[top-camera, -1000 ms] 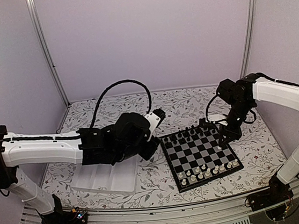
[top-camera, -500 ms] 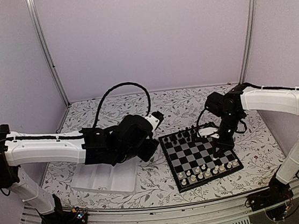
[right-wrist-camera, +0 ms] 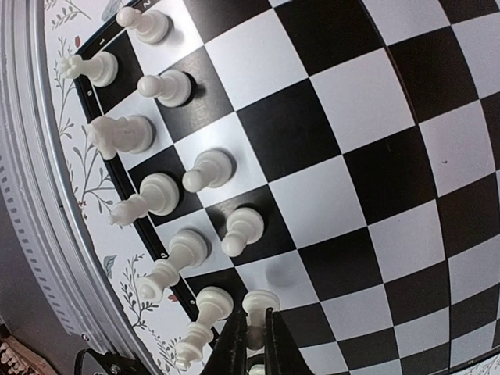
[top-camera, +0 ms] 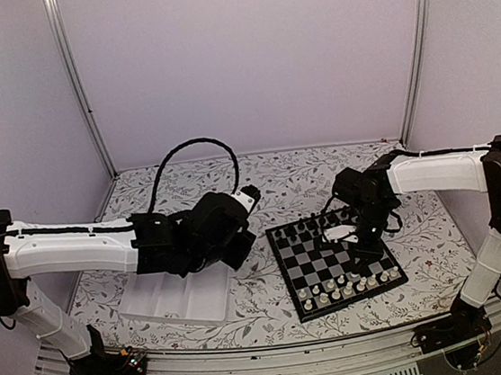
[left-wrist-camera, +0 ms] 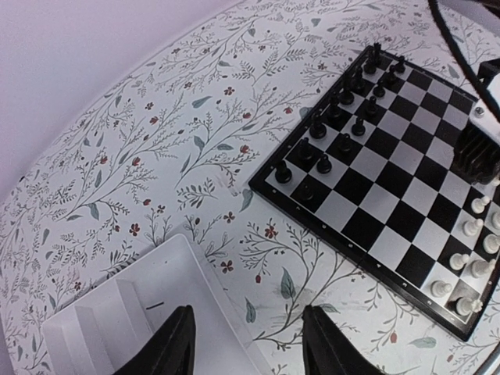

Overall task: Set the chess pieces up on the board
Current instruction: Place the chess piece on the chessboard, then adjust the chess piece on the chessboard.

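Board (top-camera: 323,265) on floral tablecloth (top-camera: 303,172); lilac walls (top-camera: 245,61)

A white compartment tray (top-camera: 178,306) sits on the floral-patterned tablecloth (top-camera: 304,177), enclosed by pale lilac walls (top-camera: 244,52)

Light's coming down soft and even from overhead, walls reading pale lilac, nothing glaring. Arms are throwing only faint shadows on the table (top-camera: 304,177). Top view's looking a bit soft, and the chess pieces (top-camera: 348,285) are barely resolving. Both wrist views are bowing hard at the edges, so the board (right-wrist-camera: 336,101) is curving. Down at the frame bottom, the left fingers (left-wrist-camera: 176,344) are blurring out.
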Motion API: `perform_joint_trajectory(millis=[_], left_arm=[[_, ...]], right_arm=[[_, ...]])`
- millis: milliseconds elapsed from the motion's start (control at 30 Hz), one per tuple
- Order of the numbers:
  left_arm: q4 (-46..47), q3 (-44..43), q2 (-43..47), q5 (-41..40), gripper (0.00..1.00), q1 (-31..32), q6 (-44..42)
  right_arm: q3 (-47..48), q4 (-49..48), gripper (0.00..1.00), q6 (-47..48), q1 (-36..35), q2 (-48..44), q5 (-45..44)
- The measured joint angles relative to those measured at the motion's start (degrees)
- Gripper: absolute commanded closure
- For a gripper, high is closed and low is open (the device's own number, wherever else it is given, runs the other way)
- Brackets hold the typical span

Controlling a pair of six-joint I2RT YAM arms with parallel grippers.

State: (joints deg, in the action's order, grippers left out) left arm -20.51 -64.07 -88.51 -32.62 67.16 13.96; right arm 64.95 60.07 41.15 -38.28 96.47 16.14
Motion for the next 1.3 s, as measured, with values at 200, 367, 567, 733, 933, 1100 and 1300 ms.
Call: perform_joint_trajectory(millis=[200,367,567,733,933,1100,1300], left_arm=[[-1.18,0.33,0.02,-0.24,0.51,-0.22,1.03],[-1.25,0.59,0.02,-0.26,0.51,-0.37,1.40],[-1.29,0.76,0.02,-0.22,0.51,-0.55,2.03],[-1.57,0.76,0.02,-0.22,0.51,-0.55,2.58],[-5.99,0.74,0.35,-0.28,0.48,-0.57,5.66],[-14.34,0.72,2.93,-0.57,0.31,-0.87,11.78],[-18.64,3.50,8.33,-0.63,0.32,-1.22,17.46]], right_arm=[[-0.24,-1.27,0.89,-0.26,-0.74,1.81,-0.20],[-0.96,-1.90,0.87,-0.68,-0.85,2.01,-0.81],[-1.31,-2.54,0.64,-1.49,-1.14,2.29,-1.05],[-1.03,-2.47,0.01,-1.81,-1.27,2.29,-0.96],[4.11,-0.46,0.01,-2.36,-1.42,1.95,-0.33],[10.69,0.72,0.01,-2.82,-1.42,-0.63,0.35],[13.77,0.76,0.01,-2.93,-1.01,-3.43,-0.72]])
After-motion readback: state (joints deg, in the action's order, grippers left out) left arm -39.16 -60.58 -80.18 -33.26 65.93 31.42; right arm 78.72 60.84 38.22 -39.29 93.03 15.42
